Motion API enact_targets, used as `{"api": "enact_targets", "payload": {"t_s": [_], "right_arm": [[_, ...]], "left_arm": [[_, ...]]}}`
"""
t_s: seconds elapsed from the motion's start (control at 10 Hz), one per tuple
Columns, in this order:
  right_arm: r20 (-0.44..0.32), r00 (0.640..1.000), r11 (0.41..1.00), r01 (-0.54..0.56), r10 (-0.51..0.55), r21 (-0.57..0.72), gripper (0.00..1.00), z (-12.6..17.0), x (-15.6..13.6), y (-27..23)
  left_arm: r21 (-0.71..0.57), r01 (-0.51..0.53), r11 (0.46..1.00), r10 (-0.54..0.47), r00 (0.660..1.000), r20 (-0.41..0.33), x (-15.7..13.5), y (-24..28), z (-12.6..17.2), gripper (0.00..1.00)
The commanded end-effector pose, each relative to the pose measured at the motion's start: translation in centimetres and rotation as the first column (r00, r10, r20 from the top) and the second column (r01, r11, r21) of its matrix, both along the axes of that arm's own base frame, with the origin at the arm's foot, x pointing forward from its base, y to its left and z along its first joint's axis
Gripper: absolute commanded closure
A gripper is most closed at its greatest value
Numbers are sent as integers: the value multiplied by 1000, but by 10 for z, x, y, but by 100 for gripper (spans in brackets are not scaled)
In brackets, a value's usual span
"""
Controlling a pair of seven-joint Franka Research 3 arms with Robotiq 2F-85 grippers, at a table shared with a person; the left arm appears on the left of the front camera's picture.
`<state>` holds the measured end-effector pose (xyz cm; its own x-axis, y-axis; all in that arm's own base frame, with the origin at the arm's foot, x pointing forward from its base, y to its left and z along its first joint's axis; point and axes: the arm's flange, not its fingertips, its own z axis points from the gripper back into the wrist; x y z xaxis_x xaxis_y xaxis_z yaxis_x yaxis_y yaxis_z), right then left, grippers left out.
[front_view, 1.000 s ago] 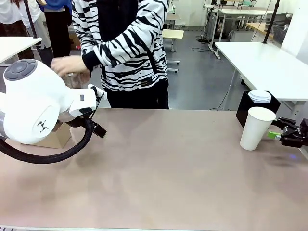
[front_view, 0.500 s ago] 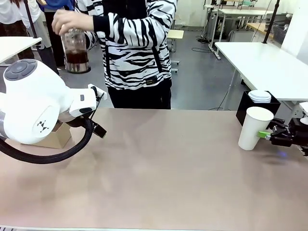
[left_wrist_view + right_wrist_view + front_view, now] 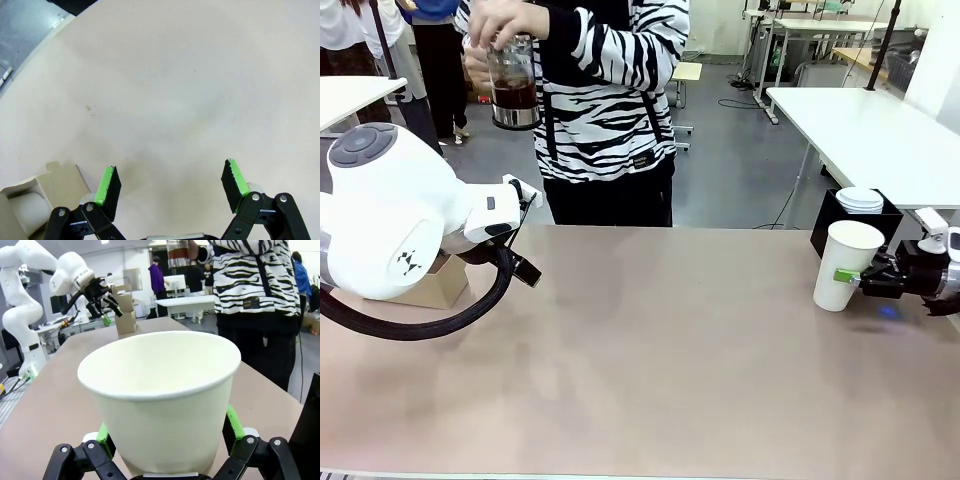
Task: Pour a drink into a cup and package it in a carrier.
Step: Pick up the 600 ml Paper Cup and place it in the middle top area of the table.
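Green pads of my right gripper (image 3: pixel 168 429) spread wide, one either side of the empty cup (image 3: pixel 159 375); contact uncertain. Cup upright, axis vertical, at the right end of the table (image 3: pixel 670 350). Drink (image 3: pixel 514 97) sits in the pitcher (image 3: pixel 513 75) held by the person (image 3: pixel 610 110), far left, well apart. My left gripper (image 3: pixel 170 185) is spread too, farther off.

Your black square box (image 3: pixel 828 218) sits at the far right edge of the table (image 3: pixel 670 350), with white lids (image 3: pixel 860 199) stacked on top. Behind it you have a white table (image 3: pixel 860 130). A person in a striped top (image 3: pixel 610 110) stands opposite.
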<state>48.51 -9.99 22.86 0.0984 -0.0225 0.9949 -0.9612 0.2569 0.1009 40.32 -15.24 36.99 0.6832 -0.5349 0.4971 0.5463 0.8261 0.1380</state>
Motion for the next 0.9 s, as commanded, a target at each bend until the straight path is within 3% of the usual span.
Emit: {"api": "enact_targets", "payload": {"t_s": [0.0, 0.1, 0.2, 0.3, 0.6, 0.8], "right_arm": [[-16, 1000, 1000, 15, -15, 14, 0, 3, 12, 5], [-9, 1000, 1000, 18, -18, -3, 20, 1, 11, 5], [-44, 999, 1000, -27, 27, 13, 20, 0, 10, 0], [1, 1000, 1000, -5, 5, 1, 20, 0, 3, 3], [-7, 1000, 1000, -8, 8, 4, 20, -2, 3, 2], [31, 998, 999, 50, -50, 13, 20, 41, -10, 37]], "left_arm": [[-2, 0, 1000, 0, 1000, 0, 0, 0, 0, 0], [-2, 0, 1000, 0, 1000, 0, 0, 0, 0, 0], [-2, 0, 1000, 0, 1000, 0, 0, 0, 0, 0], [-2, 0, 1000, 0, 1000, 0, 0, 0, 0, 0], [-2, 0, 1000, 0, 1000, 0, 0, 0, 0, 0], [-2, 0, 1000, 0, 1000, 0, 0, 0, 0, 0]]}}
